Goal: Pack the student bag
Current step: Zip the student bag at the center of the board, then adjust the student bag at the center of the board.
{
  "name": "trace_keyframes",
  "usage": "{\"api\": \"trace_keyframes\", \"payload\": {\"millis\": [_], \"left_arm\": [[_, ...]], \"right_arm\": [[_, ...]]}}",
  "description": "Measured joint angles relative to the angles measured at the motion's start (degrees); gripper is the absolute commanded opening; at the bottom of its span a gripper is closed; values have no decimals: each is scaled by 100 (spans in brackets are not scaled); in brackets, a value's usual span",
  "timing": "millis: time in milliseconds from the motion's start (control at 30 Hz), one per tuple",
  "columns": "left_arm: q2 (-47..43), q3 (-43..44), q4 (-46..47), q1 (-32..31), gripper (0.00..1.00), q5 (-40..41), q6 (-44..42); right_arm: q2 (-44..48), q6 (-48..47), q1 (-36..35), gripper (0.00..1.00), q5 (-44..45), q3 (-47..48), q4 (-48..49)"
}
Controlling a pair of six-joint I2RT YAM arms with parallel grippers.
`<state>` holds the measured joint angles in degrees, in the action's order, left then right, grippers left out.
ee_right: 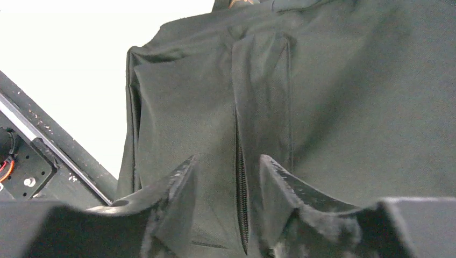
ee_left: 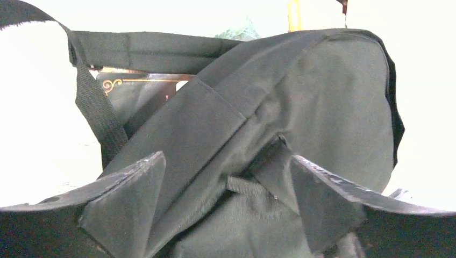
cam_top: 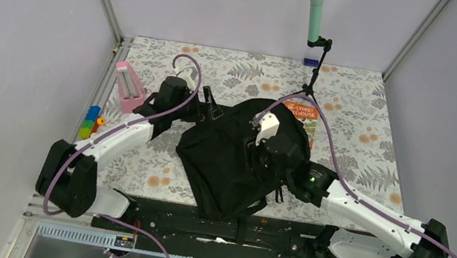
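The student bag [cam_top: 234,164], a big black backpack, lies in the middle of the table with its straps trailing toward the near edge. My left gripper [cam_top: 208,108] is at the bag's upper left. In the left wrist view it [ee_left: 226,157] stands open, with the bag's fabric [ee_left: 322,97] and a small webbing loop [ee_left: 247,186] between the fingers. My right gripper [cam_top: 257,149] is over the bag's right half. In the right wrist view it [ee_right: 227,158] stands open astride a closed zipper [ee_right: 240,177] on the bag [ee_right: 333,107], the fingers clear of the fabric.
An orange book [cam_top: 302,113] peeks out behind the bag's far right. A pink object [cam_top: 129,85] and coloured blocks [cam_top: 91,121] lie at the left. A green tube on a black stand [cam_top: 315,7] rises at the back. A dark cover with gold ornament [ee_left: 134,86] shows behind a strap [ee_left: 97,107].
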<state>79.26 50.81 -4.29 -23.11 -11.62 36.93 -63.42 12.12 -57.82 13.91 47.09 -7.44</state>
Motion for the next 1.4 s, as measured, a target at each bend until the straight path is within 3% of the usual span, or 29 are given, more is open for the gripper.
{"api": "trace_keyframes", "payload": {"millis": [133,467,667,833,1067,1233,1400], "left_arm": [[-688,28,-289,-315,97,173,-621],[-1563,87,-481,-2533,98,1200,-1735],[-1602,-573,-501,-3340,99,1792,-1311],[-1836,-1182,-664,-3453,99,2590,-232],[-2787,-1388,-1375,-3375,99,3445,938],[-3047,-1659,-1912,-2809,99,3475,1504],[-3558,-2588,-1832,-1906,98,2800,1875]], "right_arm": [[295,79,17,80,98,184,-234],[1775,745,1379,89,90,-190,-1598],[2662,1379,2382,93,-192,-1027,-2288],[3176,2017,2719,93,-393,-1775,-2455],[3233,2702,2752,91,-492,-2479,-1665],[2874,2940,2752,83,-461,-2533,-1102],[2747,3056,2752,74,-459,-2640,-691]]}}
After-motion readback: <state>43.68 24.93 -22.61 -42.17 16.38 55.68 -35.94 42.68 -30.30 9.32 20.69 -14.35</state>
